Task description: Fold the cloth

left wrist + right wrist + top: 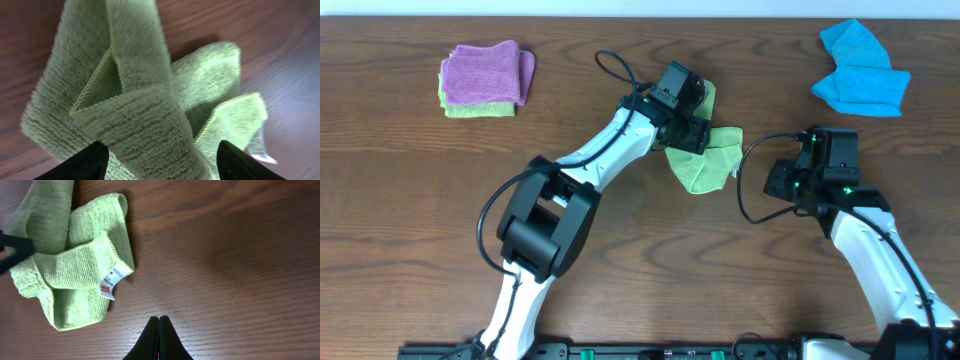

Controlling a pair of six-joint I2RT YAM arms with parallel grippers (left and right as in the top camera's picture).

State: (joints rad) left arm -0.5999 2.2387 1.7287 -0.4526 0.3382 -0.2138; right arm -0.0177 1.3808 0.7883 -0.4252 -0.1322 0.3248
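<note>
The cloth [705, 168] lies bunched at the middle of the table [420, 220] beneath the left gripper [159, 167], whose jaws stand wide either side of a raised fold, seemingly gripping nothing, while the right gripper [159, 322], closed and empty, sits clear alongside.

A: What does the desk [400, 220] look like?
B: Dark wood grain, with cloths lying on it. A lime-green cloth [705, 165] sits crumpled near the middle, with a white tag [111, 280] at one edge.
A: And the others?
B: At 10 o'clock a folded purple cloth [485, 70] rests on a yellow-green cloth [475, 109]. At 2 o'clock is a rumpled blue cloth [860, 72], well apart from the rest
</note>
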